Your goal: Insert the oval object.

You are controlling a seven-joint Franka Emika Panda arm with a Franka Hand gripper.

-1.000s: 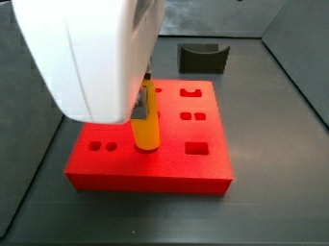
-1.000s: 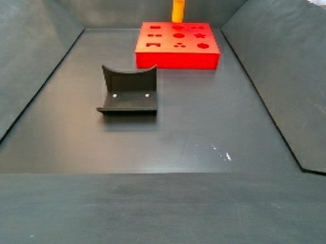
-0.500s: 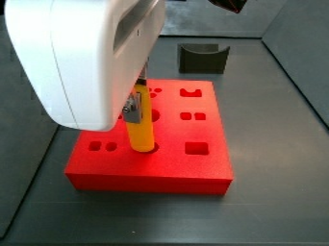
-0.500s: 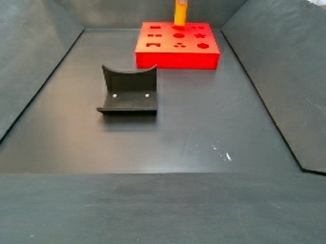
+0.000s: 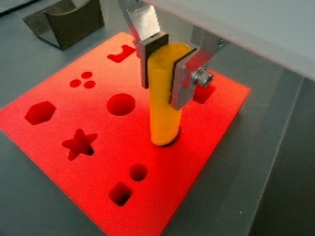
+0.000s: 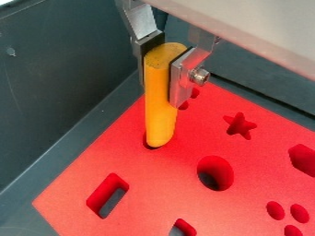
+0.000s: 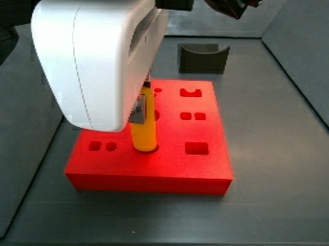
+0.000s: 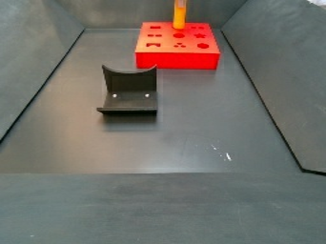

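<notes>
Tool [image 5: 169,72] is closed on the upper part of the oval object [image 5: 165,115], silver finger plates with dark pads pressed on both sides of it, seen in both wrist views. Oval object is upright, orange-yellow, slim; its lower end is just above a hole of the red block [image 5: 74,115], near the block's edge.

In a side view the oval object [image 7: 145,125] is over the red block [image 7: 180,163] toward its left side, just under the big white arm housing [image 7: 96,58], which hides part of the tool. Block top has several cut-out shapes: star, hexagon, round holes, rectangles.

In a side view the red block [image 8: 178,50] lies at the far edge of the dark surface [image 8: 192,143], and the oval object [image 8: 180,13] is over its far side. The dark grey curved holder [image 8: 128,91] sits well apart from the block, nearer the middle-left of the surface, with nothing in it. In a wrist view the holder [image 5: 68,20] shows beyond the block's corner.
</notes>
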